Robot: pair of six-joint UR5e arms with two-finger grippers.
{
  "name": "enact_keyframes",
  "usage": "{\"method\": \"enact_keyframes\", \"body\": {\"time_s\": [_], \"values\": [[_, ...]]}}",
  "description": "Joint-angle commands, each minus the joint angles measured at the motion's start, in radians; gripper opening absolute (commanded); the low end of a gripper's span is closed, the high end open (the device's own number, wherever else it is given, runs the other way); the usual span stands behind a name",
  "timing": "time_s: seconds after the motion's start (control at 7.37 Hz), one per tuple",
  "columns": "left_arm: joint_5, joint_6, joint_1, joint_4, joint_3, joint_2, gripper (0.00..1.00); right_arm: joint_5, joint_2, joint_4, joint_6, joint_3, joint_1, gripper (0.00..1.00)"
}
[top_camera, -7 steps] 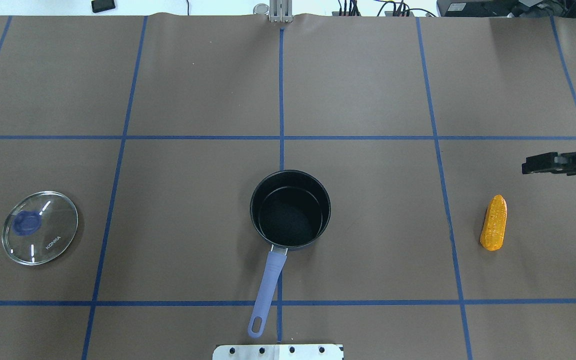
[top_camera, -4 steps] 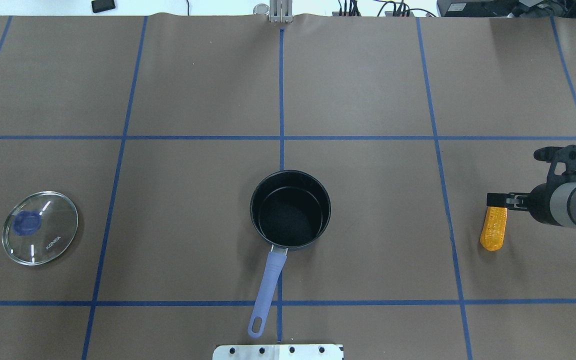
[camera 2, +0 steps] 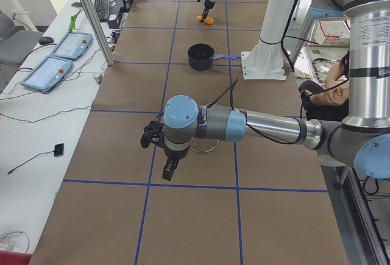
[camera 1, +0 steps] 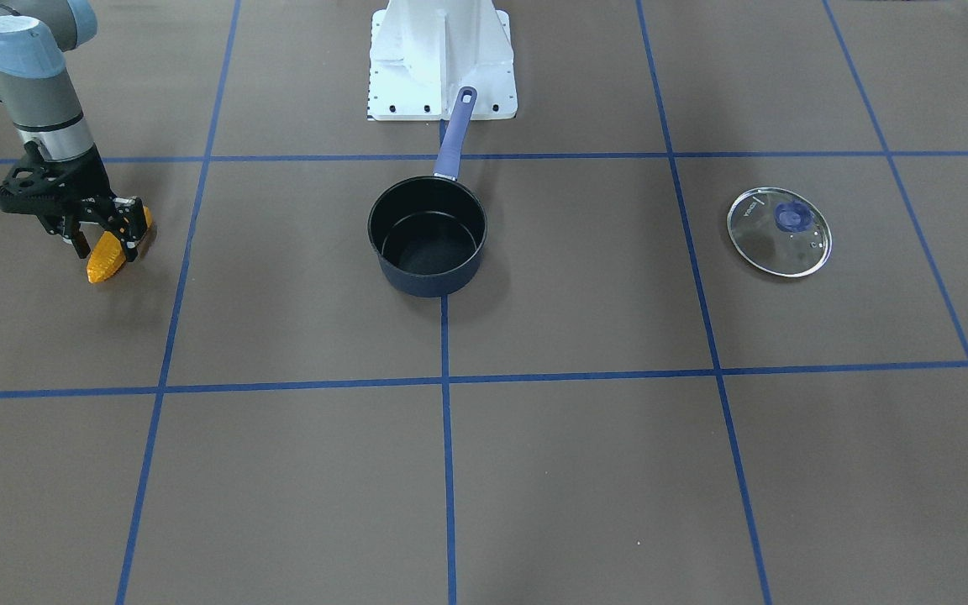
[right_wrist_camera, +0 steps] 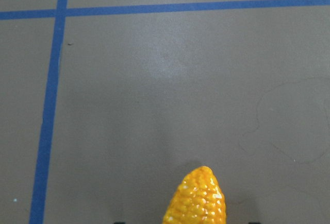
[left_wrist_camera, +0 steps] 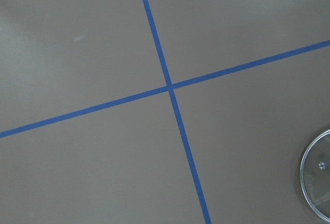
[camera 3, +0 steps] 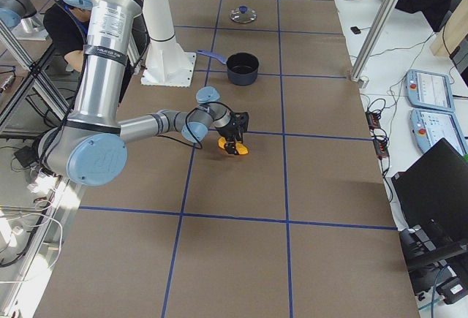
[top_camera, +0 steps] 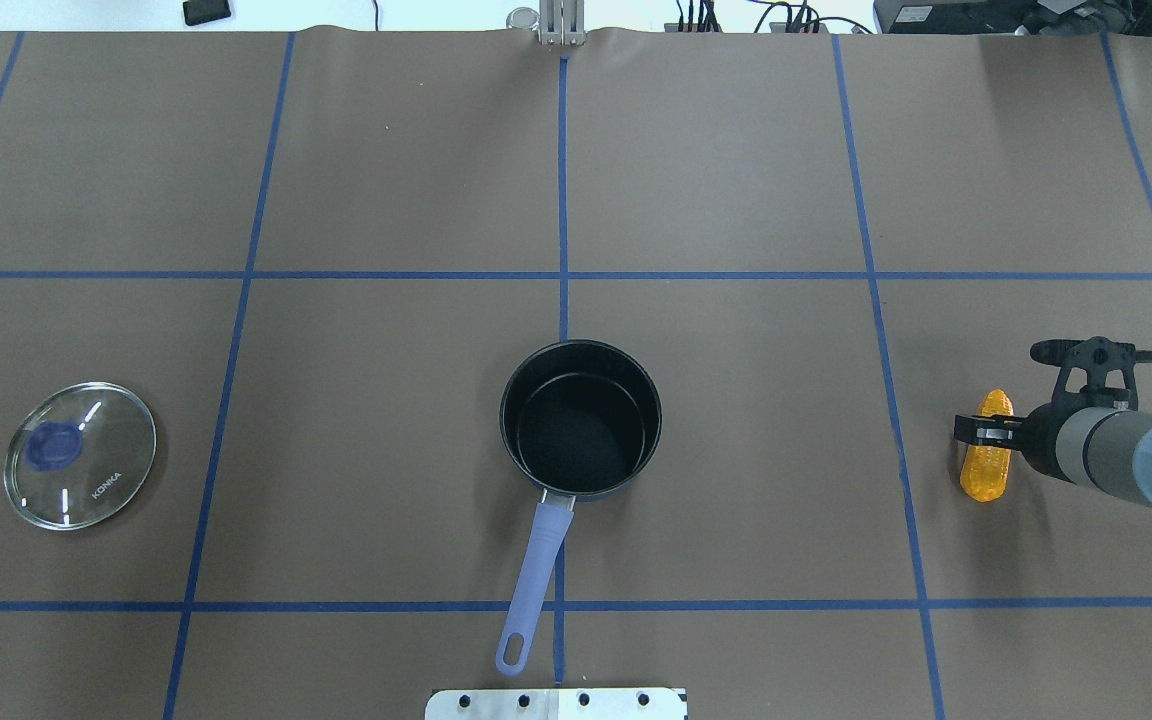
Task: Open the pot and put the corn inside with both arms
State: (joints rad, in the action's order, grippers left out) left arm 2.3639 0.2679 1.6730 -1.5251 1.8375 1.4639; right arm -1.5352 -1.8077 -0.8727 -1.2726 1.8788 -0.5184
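Straddling the tapered orange-yellow toy corn cob (top_camera: pixel 986 470) at the right edge of the overhead view, my right gripper (top_camera: pixel 982 430) had its fingers spread, one on each side and neither pressing it. The small dark navy saucepan (camera 1: pixel 429 281) sat uncovered at centre; the round glass lid (top_camera: pixel 79 455) lay far left. My left gripper (camera 2: pixel 169 169) hung in the side view's foreground — spread or closed, I couldn't tell.
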Motion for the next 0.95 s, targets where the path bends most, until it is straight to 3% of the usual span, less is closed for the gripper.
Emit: {"method": "enact_keyframes", "body": {"time_s": [0.0,0.27,0.41,0.81], "values": [[0.000,0.001,0.001,-0.001,0.000,-0.002,0.98,-0.002,0.002,0.001,0.001,0.005,0.008,0.00],[0.002,0.001,0.001,-0.001,0.002,-0.005,0.98,-0.016,0.054,-0.011,0.010,0.069,0.005,0.00],[0.002,0.001,0.001,-0.001,0.002,-0.007,0.98,-0.016,0.158,-0.061,0.010,0.068,-0.006,0.00],[0.002,0.002,0.001,-0.001,0.002,-0.007,0.98,-0.005,0.622,-0.433,-0.090,0.039,0.007,0.00]]}}
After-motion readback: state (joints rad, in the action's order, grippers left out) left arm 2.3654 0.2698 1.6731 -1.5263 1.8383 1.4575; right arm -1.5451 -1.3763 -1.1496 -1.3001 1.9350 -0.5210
